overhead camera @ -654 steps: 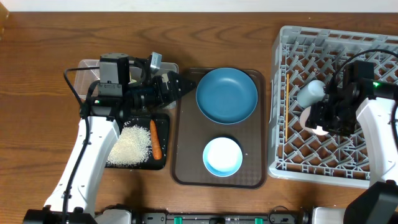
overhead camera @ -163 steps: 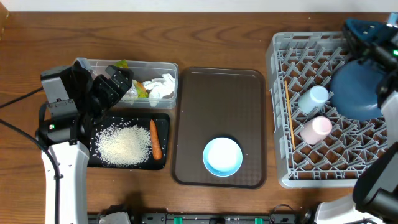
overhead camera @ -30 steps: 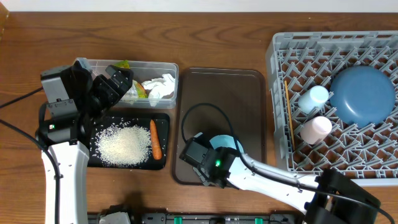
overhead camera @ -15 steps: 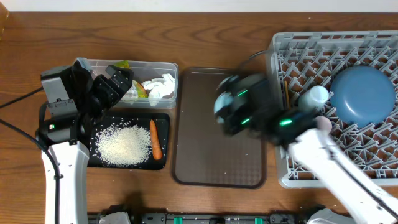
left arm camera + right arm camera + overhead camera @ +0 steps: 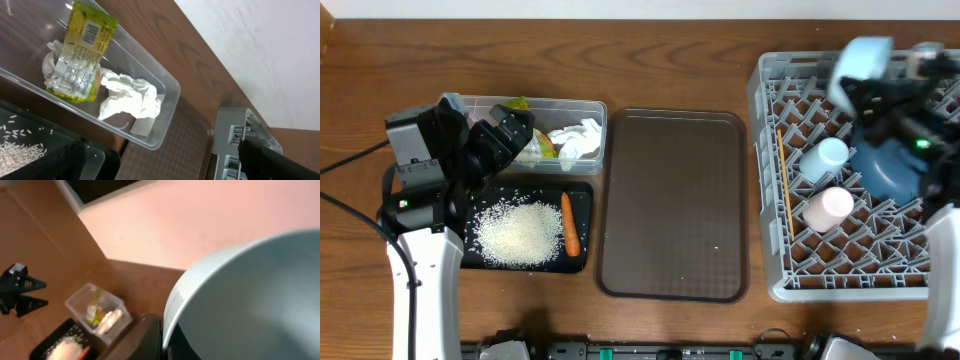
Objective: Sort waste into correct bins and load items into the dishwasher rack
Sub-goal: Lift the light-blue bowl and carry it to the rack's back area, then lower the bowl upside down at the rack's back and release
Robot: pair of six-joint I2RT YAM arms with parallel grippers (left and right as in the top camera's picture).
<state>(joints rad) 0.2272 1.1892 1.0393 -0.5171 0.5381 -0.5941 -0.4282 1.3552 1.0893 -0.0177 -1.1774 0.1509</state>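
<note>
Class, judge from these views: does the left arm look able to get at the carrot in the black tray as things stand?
Probably yes. The carrot lies uncovered near the black tray's right edge, beside the rice, and the left end effector hangs open close by with nothing between them.

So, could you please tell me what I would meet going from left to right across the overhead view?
rice grains → carrot → brown tray → chopsticks → pale pink cup → dark blue plate. I left out the rack, since it spans the last three.
</note>
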